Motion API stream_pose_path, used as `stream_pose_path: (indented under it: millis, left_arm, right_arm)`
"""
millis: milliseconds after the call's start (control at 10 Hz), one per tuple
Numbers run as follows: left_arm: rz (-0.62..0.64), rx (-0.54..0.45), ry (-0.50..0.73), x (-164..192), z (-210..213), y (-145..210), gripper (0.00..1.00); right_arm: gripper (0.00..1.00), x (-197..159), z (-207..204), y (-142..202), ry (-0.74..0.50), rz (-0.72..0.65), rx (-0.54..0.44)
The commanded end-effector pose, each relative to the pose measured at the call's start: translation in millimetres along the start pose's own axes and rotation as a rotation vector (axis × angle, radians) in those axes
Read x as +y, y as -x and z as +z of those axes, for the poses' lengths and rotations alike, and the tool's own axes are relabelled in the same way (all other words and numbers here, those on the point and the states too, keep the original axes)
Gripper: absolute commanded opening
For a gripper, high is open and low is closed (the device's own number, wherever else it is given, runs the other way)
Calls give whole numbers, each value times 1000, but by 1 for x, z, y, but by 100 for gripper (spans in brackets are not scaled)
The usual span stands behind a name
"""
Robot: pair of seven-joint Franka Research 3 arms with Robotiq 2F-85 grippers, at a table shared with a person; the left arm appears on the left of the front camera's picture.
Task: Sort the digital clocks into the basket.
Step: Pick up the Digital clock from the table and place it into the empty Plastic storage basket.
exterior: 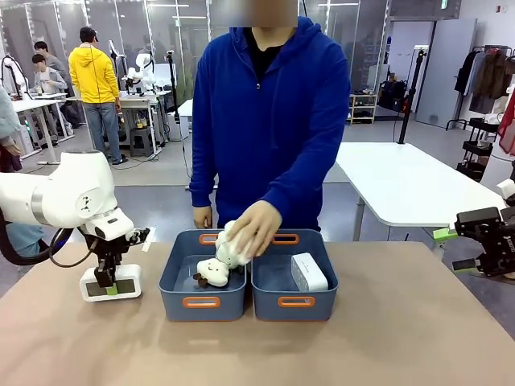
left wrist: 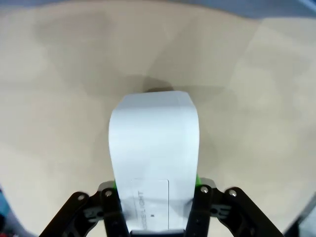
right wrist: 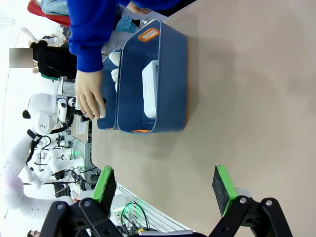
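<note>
Matte tan tabletop (exterior: pixel 386 338) ran smooth across to a person in a blue hoodie. Two blue-grey plastic tubs with orange handle slots stood side by side at the middle. One white, rounded digital clock (exterior: pixel 308 272) lay in the right basket (exterior: pixel 296 302). The left gripper (exterior: pixel 105 277) clamped the other clock (left wrist: pixel 153 143) low over the table's left part. The person's hand (exterior: pixel 256 229) held a cream plush toy (exterior: pixel 229 251) over the left tub (exterior: pixel 173 277), above another plush (exterior: pixel 214 272). The right gripper (right wrist: pixel 163 183) hung spread wide, holding nothing.
</note>
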State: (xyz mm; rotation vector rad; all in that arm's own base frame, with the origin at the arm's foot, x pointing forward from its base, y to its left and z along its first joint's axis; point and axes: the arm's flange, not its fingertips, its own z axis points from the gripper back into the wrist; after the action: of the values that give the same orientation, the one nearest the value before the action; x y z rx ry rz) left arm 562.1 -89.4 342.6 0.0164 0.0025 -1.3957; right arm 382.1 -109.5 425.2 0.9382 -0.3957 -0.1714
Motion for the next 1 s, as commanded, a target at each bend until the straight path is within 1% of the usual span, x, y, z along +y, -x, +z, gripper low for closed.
stream_pose_path:
  millis: [0,100,200,300,400,500,600,700,800,900]
  left_arm:
    - [163,-92,74,-7,34,16,53]
    - [239,-152,79,-17,54,34,53]
    - [365,-246,93,-31,73,63,53]
    - [482,-391,104,-55,88,106,53]
    - [512,-525,119,-74,93,138,53]
    - [531,-639,81,-92,97,159,53]
    - [496,-738,19,-102,99,167,53]
    - [435,-823,-67,-110,100,164,53]
    - [401,-924,-118,-122,109,153,53]
    - [401,-964,-122,-128,116,136,53]
  right_arm:
    - [100,-1,1,-3,6,14,14]
    - [100,-1,1,-3,6,14,14]
    - [100,-1,1,-3,6,14,14]
    - [100,-1,1,-3,6,14,14]
    - [100,-1,1,-3,6,14,14]
    - [100,-1,1,-3,6,14,14]
    - [100,-1,1,-3,6,14,14]
    - [100,-1,1,-3,6,14,14]
    - [100,-1,1,-3,6,14,14]
    - [100,-1,1,-3,6,14,14]
